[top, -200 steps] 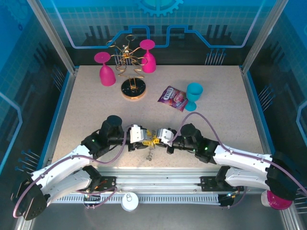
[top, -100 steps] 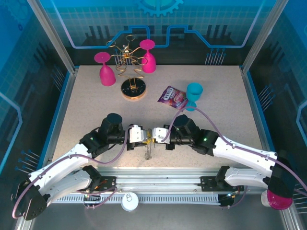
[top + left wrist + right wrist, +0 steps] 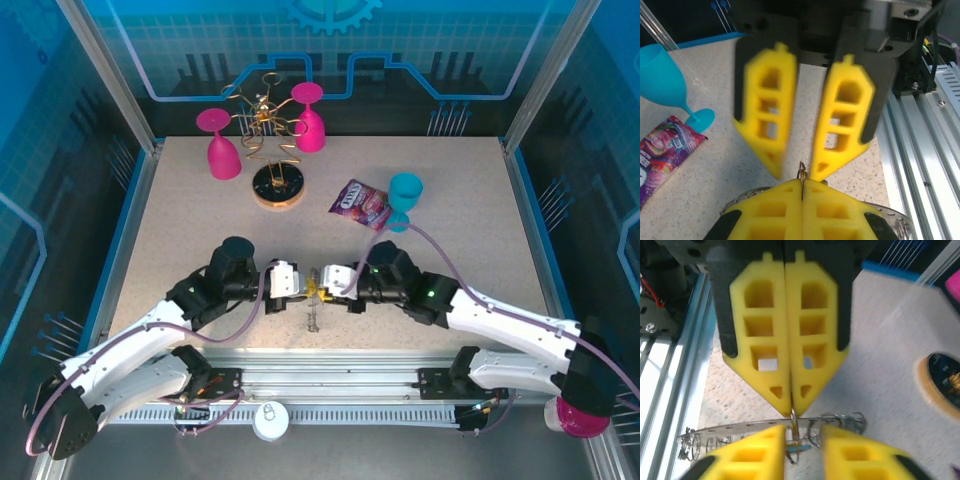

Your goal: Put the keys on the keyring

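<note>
Near the middle of the table's near edge, beside the aluminium rail, the left gripper pinches shut on a wire loop of the keyring, seen edge-on and held off the surface. The right gripper faces it tip to tip, fingers parted. Bare tabletop lies on both sides; the snack packet and teal goblet stand close together behind. The key cannot be made out among the yellow fingers; the frame crops the ring's far loops.
</note>
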